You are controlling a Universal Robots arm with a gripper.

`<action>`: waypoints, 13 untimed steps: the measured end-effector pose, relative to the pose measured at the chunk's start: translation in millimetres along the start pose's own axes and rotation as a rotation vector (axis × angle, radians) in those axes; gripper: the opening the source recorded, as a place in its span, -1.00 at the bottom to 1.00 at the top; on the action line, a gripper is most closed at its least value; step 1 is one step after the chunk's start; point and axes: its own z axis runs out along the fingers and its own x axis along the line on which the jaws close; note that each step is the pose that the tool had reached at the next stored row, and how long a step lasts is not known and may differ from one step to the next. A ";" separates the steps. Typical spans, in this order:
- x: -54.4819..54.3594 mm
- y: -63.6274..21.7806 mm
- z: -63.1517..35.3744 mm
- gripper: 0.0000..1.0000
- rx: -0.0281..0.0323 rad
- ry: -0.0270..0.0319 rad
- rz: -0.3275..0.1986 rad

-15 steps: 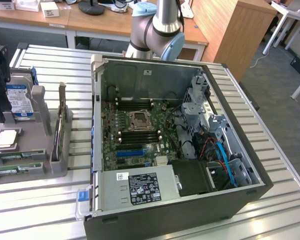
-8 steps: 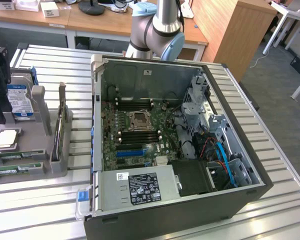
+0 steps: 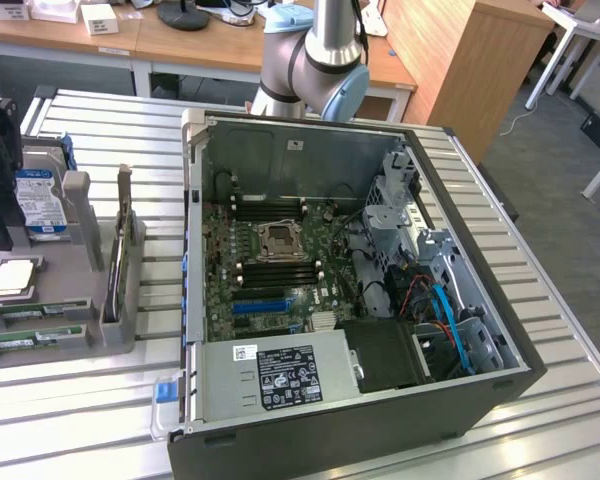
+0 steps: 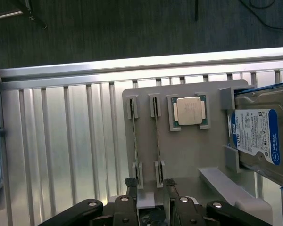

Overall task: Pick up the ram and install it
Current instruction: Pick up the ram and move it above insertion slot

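The ram [image 3: 35, 312] stood on its long edge in a slot of the grey fixture [image 4: 188, 155], untouched. It ran away from the pincer [image 4: 150, 186], roughly in line with the gap between the fingers. The pincer hung partly open over the fixture's near end, holding nothing. A second stick [image 3: 25, 340] sat in the neighbouring slot, just beside the ram. Past the ram on the other side lay the square CPU [image 4: 189, 110] in its recess, and farther out the hard drive [image 4: 257, 136] leaned in its cradle. Well apart from the pincer, the open computer case [image 3: 380, 430] lay on the slatted table [image 3: 90, 400], its motherboard [image 3: 280, 260] exposed.
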 end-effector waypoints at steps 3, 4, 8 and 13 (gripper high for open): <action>-0.1 0.0 1.3 -0.29 0.0002 -0.0001 -0.001; -0.1 0.0 1.9 -0.29 0.0002 -0.0002 -0.001; -0.2 0.0 4.8 -0.29 0.0001 0.0000 -0.001; -0.2 0.0 5.8 -0.29 0.0001 -0.0001 -0.002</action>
